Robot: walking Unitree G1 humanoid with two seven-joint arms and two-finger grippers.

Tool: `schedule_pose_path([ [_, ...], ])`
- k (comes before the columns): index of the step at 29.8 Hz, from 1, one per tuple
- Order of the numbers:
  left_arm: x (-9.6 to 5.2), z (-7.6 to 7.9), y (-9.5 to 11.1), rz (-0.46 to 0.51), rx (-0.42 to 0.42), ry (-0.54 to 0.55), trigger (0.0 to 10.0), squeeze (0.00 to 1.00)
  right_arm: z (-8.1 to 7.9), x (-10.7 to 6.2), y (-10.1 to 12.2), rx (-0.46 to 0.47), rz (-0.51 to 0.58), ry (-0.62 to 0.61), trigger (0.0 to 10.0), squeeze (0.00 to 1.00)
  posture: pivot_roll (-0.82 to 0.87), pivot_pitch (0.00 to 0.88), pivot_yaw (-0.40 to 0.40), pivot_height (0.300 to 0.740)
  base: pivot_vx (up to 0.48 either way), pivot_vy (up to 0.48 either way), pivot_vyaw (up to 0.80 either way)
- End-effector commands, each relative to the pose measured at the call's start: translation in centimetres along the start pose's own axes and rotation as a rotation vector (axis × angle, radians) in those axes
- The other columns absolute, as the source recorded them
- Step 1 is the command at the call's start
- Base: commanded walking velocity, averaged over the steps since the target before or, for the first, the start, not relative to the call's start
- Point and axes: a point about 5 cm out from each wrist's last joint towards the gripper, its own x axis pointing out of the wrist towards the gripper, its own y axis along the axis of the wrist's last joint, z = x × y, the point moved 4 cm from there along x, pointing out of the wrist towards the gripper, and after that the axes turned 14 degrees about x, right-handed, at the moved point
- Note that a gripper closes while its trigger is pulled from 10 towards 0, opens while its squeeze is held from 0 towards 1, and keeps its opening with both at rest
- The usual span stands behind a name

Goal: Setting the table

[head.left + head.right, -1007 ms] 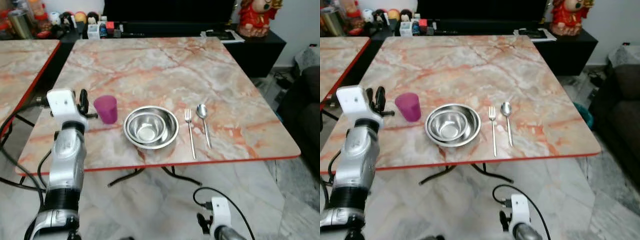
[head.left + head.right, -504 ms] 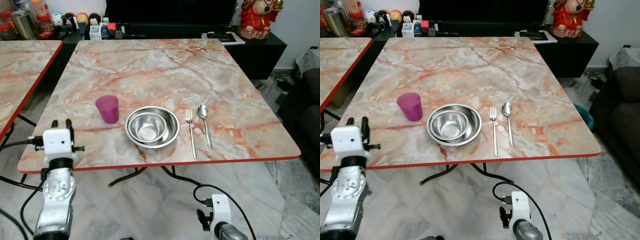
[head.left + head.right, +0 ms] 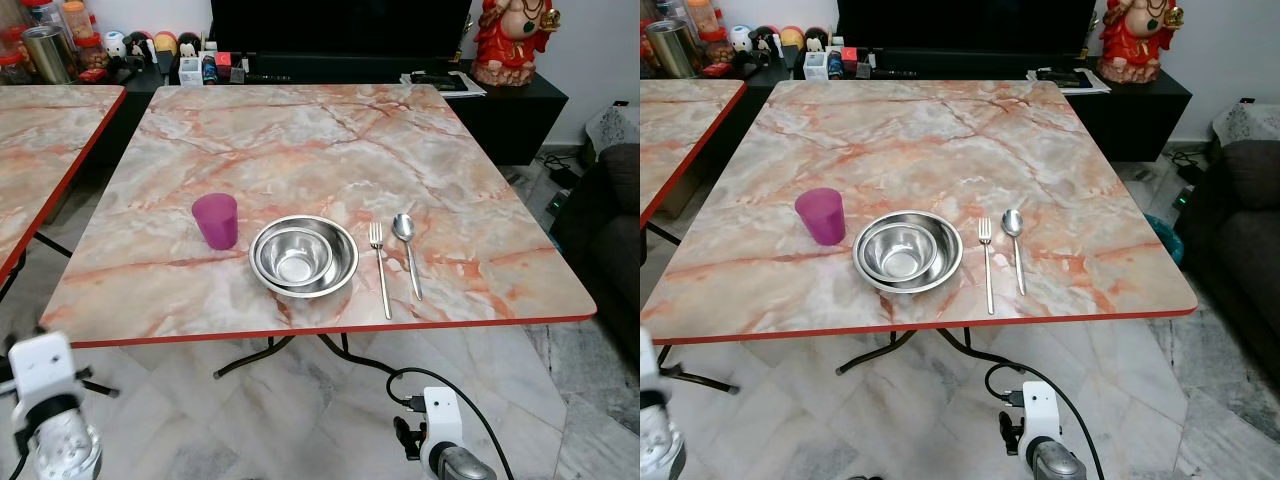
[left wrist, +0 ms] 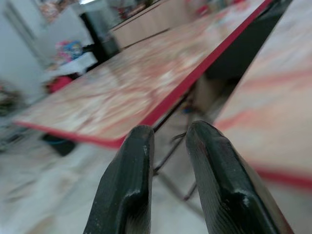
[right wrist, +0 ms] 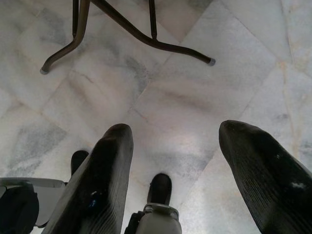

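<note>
On the marble table (image 3: 300, 130), near its front edge, a purple cup (image 3: 216, 220) stands upright to the left of two nested steel bowls (image 3: 303, 255). Right of the bowls lie a fork (image 3: 380, 265) and a spoon (image 3: 407, 250), side by side. My left arm's wrist (image 3: 42, 385) is at the front left, off the table's front edge and a little above the tabletop's height. In the left wrist view my left gripper (image 4: 168, 134) has its fingers close together with nothing between them. My right gripper (image 5: 175, 134) points at the floor, open and holding nothing.
A second marble table (image 3: 40, 130) stands to the left across a narrow gap. A black cabinet (image 3: 340, 65) with small items and a red figurine (image 3: 510, 40) lines the back. A dark sofa (image 3: 615, 230) is on the right. A cable (image 3: 400, 375) and table legs (image 5: 131, 34) cross the floor.
My left arm has dropped from beside the purple cup at the table's left edge to just off the table's front-left edge. Cup, bowls, fork and spoon have stayed put.
</note>
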Motion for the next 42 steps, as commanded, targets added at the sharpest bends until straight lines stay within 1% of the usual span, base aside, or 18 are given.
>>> schedule_pose_path([
  [1,-0.3,-0.7,-1.3,-0.043,0.043,0.04,10.0,0.0,0.3,-0.1,-0.1,0.002,-0.002,-0.004,10.0,0.0,0.17,0.062,-0.05,0.74,0.0,0.0,0.0],
  [2,-0.8,-1.3,-2.8,-0.101,0.068,0.077,10.0,0.0,0.2,-0.1,-0.2,0.003,-0.003,-0.004,10.0,0.0,0.17,0.065,-0.048,0.74,0.0,0.0,0.0],
  [7,-1.5,-1.4,-4.1,-0.144,0.108,0.097,10.0,0.0,0.2,-0.1,-0.3,0.005,-0.005,-0.006,10.0,0.0,0.17,0.065,-0.048,0.74,0.0,0.0,0.0],
  [9,-2.5,-0.6,-6.5,-0.269,0.095,0.055,10.0,0.0,0.2,-0.1,-0.4,0.009,-0.011,-0.008,10.0,0.0,0.16,0.069,-0.044,0.74,0.0,0.0,0.0],
  [10,-3.2,0.0,-7.8,-0.335,0.086,0.026,10.0,0.0,0.2,-0.1,-0.5,0.011,-0.015,-0.01,10.0,0.0,0.16,0.071,-0.044,0.74,0.0,0.0,0.0],
  [11,-4.8,2.9,-10.0,-0.479,-0.012,-0.14,10.0,0.0,0.2,-0.1,-0.6,0.012,-0.018,-0.012,10.0,0.0,0.17,0.071,-0.043,0.74,0.0,0.0,0.0],
  [12,-6.4,5.6,-10.9,-0.574,-0.148,-0.281,10.0,0.0,0.1,-0.1,-0.7,0.014,-0.019,-0.012,10.0,0.0,0.16,0.073,-0.044,0.74,0.0,0.0,0.0],
  [14,-7.1,6.9,-10.7,-0.586,-0.223,-0.337,10.0,0.0,0.1,-0.1,-0.6,0.017,-0.019,-0.013,10.0,0.0,0.16,0.076,-0.047,0.74,0.0,0.0,0.0],
  [15,-7.6,7.8,-10.5,-0.586,-0.233,-0.399,10.0,0.0,0.1,-0.1,-0.7,0.017,-0.021,-0.014,10.0,0.0,0.16,0.076,-0.047,0.74,0.0,0.0,0.0],
  [18,-9.2,10.6,-9.8,-0.555,-0.195,-0.598,10.0,0.0,0.1,-0.1,-0.7,0.018,-0.024,-0.015,10.0,0.0,0.15,0.076,-0.046,0.74,0.0,0.0,0.0],
  [19,-10.1,11.9,-9.5,-0.545,-0.177,-0.686,10.0,0.0,0.1,-0.1,-0.6,0.019,-0.024,-0.017,10.0,0.0,0.15,0.078,-0.046,0.74,0.0,0.0,0.0],
  [20,-10.1,11.9,-9.5,-0.545,-0.177,-0.686,10.0,0.0,0.1,-0.1,-0.6,0.019,-0.024,-0.017,10.0,0.0,0.15,0.078,-0.046,0.74,0.0,0.0,0.0],
  [24,-11.4,13.8,-9.2,-0.539,-0.121,-0.849,10.0,0.0,0.5,-0.1,-0.7,0.023,-0.025,-0.033,10.0,0.0,0.14,0.076,-0.045,0.74,0.0,0.0,0.0],
  [26,-11.6,14.1,-9.1,-0.534,-0.105,-0.874,10.0,0.0,0.5,-0.1,-0.7,0.025,-0.025,-0.034,10.0,0.0,0.13,0.069,-0.042,0.74,0.0,0.0,0.0],
  [28,-12.4,15.0,-8.7,-0.496,-0.036,-0.973,10.0,0.0,0.9,-0.2,-0.7,0.022,-0.028,-0.049,10.0,0.0,0.13,0.063,-0.037,0.74,0.0,0.0,0.0],
  [29,-12.6,15.2,-8.7,-0.495,-0.027,-0.993,10.0,0.0,0.9,-0.2,-0.8,0.021,-0.029,-0.053,10.0,0.0,0.12,0.058,-0.032,0.74,0.0,0.0,0.0],
  [37,-12.2,15.7,-8.2,-0.507,-0.037,-1.002,10.0,0.0,1.8,-0.5,-1.4,0.076,-0.026,-0.094,10.0,0.0,0.1,0.042,0.008,0.74,0.0,0.0,0.0],
  [42,-13.0,15.8,-8.7,-0.527,0.001,-1.044,10.0,0.0,2.2,-0.8,-2.5,0.102,-0.039,-0.111,10.0,0.0,0.07,0.039,0.022,0.74,0.0,0.0,0.0],
])
